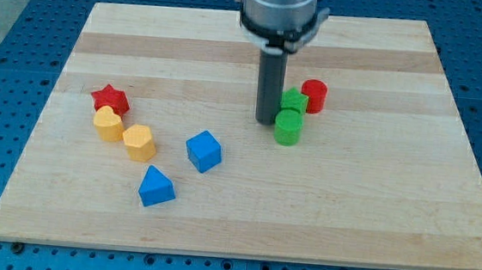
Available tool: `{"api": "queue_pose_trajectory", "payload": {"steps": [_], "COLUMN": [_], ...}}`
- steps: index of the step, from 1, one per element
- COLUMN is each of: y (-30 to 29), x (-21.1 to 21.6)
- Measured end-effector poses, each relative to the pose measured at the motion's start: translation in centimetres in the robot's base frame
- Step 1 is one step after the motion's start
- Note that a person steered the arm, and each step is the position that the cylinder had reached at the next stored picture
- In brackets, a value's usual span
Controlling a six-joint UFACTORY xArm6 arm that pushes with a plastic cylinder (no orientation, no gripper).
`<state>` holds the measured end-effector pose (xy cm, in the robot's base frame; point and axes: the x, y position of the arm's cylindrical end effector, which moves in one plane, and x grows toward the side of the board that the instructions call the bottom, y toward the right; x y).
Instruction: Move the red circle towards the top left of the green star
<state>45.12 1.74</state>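
Red circle [314,96] right of my tip [266,121], green star [293,102] between; end effector a bare rod, nothing grasped.

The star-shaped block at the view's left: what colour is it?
Red. The star shows in the camera view, touching a yellow block below it.

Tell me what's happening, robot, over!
My tip left of green star. Red circle on star's right, touching. Green circle below star.
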Motion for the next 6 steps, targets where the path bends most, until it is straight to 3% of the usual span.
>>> {"api": "queue_pose_trajectory", "payload": {"steps": [1,3,4,5,6], "y": [0.0,3.3,8.7,8.7,6.7], "x": [4.8,7.0,4.7,-2.6,-6.6]}}
